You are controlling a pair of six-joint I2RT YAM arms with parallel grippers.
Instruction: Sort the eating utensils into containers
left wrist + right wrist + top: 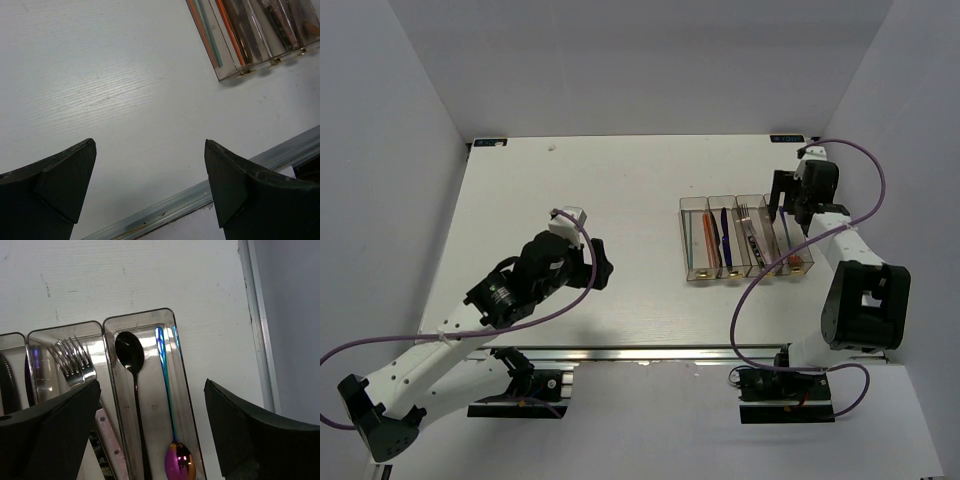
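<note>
1. Left gripper point(595, 262) is hovering over the bare table point(570, 180), well apart from the containers point(690, 225). Its jaws are standing wide with nothing between them; in its wrist view only tabletop and the table's metal edge rail point(190, 200) are showing in the gap.
2. Right gripper point(788, 208) is hanging over the far end of the rightmost bin in the row. Its jaws are spread wide and gripping nothing.
3. In the right wrist view, a black-bowled spoon point(131, 355) is lying in that end bin, directly under the open gap, with its bowl at the far end.
4. An iridescent spoon point(179, 462) is lying just beside it in the same bin. It is turned the other way, blue handle toward the far end and purple-gold bowl at the near end.
5. Forks point(72, 360) are resting in the next bin over, tines pointing at the far end.
6. Dark blue knives point(724, 235) are lying in the second bin from the left.
7. Orange and teal chopsticks point(205, 30) are lying lengthwise in the leftmost bin.
8. Small yellowish tags point(272, 61) are sticking out at the bins' near ends.
</note>
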